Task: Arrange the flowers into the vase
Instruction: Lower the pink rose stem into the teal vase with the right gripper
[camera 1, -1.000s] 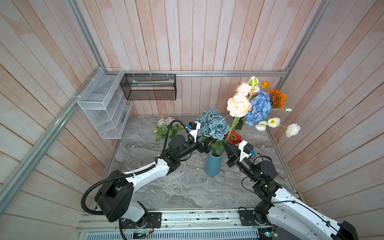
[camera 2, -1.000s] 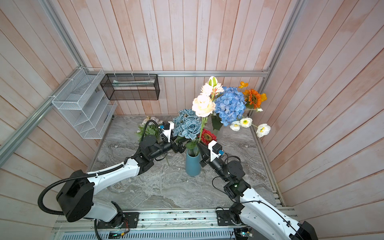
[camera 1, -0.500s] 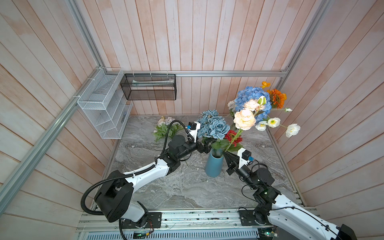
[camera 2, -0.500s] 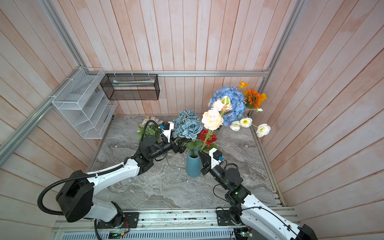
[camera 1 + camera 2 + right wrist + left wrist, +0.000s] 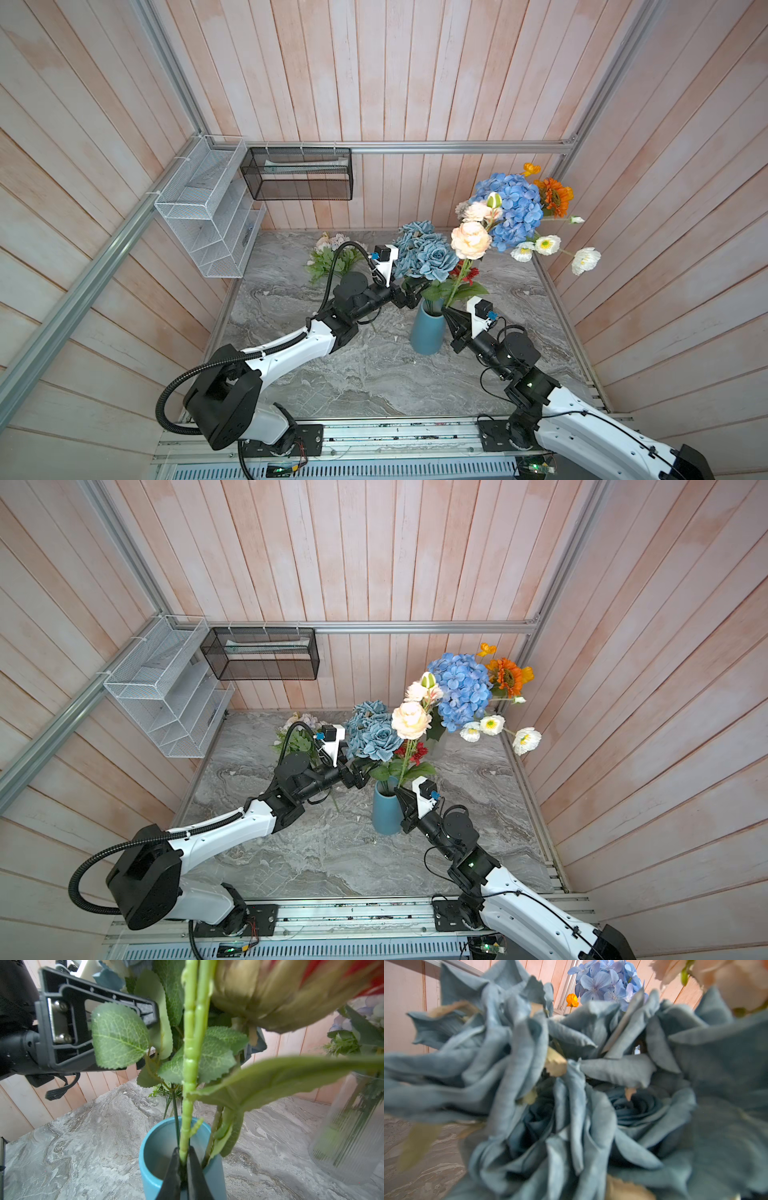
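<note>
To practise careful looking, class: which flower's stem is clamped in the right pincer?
The peach flower: its green stem sits clamped in the right pincer over the blue vase; the dusty blue roses and red bloom are outside it.

Both arms meet at the blue vase (image 5: 386, 812), just below the frame's centre.
From lower right, my right gripper (image 5: 404, 801) sits at the vase's rim, and the green stem of the peach flowers (image 5: 410, 721) runs down into its tip. Red blooms (image 5: 413, 752) and dusty blue roses (image 5: 372, 733) cluster just above the vase. My left gripper (image 5: 359, 777) reaches in from the left under the roses, half hidden by leaves. Right of centre stand the blue hydrangea (image 5: 459, 690), orange flower (image 5: 507, 675) and white poppies (image 5: 490, 725). Lilac flowers (image 5: 299, 723) lie on the desk (image 5: 324, 854) at the back.
</note>
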